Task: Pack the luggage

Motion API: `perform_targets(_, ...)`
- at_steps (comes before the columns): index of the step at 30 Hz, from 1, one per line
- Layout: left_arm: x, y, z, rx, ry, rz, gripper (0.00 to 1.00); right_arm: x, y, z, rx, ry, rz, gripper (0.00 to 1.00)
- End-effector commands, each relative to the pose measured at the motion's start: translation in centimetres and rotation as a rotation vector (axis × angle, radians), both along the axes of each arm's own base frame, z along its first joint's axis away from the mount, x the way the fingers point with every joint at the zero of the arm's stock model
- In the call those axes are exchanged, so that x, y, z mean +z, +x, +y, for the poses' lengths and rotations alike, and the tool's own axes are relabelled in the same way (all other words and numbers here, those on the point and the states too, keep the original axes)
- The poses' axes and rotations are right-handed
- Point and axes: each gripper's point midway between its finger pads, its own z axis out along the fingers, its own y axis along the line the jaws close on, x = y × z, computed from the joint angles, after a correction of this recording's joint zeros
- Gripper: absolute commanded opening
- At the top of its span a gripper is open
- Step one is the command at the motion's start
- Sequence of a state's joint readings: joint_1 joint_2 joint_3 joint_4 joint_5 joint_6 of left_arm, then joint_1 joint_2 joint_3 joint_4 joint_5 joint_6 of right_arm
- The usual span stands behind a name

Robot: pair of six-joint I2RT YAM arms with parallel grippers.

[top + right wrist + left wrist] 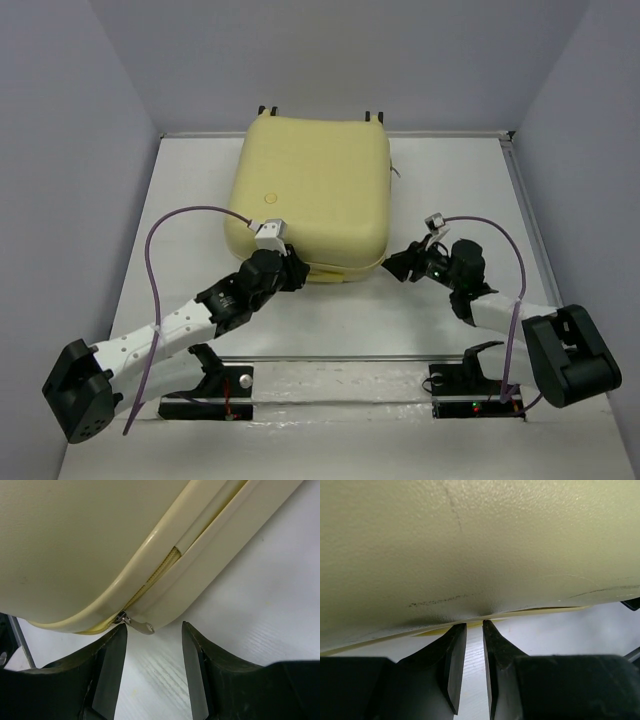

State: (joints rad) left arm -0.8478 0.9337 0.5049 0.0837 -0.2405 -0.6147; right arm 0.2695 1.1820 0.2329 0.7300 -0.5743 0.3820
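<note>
Luggage [315,190] is laid flat on the table [450,200] with the lid down; small black wheels [266,109] are seen at its far edge. Contents cannot be seen, and no loose items are seen around the luggage. Loading is judged done, and closing the zip is judged to be the step in hand.

The zipper pull [143,626] is found at the near-right corner of the luggage, hanging off the seam. Woven tape is exposed in the seam beside the slider, so the zip is judged not fully run. How much is left cannot be told.

The right gripper [400,266] is placed just beside that corner, fingers apart, with the pull just ahead of the gap and not yet gripped. The left gripper [293,268] is set at the middle of the near edge of the luggage. Its fingers are almost together with a slim gap, nothing is clamped, and the tips sit just under the lower rim.

Left to do, as judged: the pull is to be grasped and drawn along the seam.
</note>
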Motion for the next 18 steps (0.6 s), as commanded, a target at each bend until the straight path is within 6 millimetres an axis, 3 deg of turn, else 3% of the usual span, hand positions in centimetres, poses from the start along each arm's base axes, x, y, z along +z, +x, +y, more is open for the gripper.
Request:
perform_targets(1,4.2,2.5,1.2,0.103,-0.017,-0.126,0.33,2.4,1.7,1.1,0.066,-0.002,-0.143,0.54)
perform_targets(5,5.3,2.9,1.2,0.116,-0.026,-0.147,0.33,1.9,1.6,1.8,0.115,0.016,-0.137,0.52)
perform_targets(13,8.1,3.2,2.0,0.153,-0.045,-0.202,0.34,3.5,1.3,2.8,0.182,0.082,-0.173,0.37)
perform_targets(18,8.0,3.1,2.0,0.151,-0.042,-0.193,0.35,3.8,0.9,3.0,0.187,0.078,-0.175,0.3)
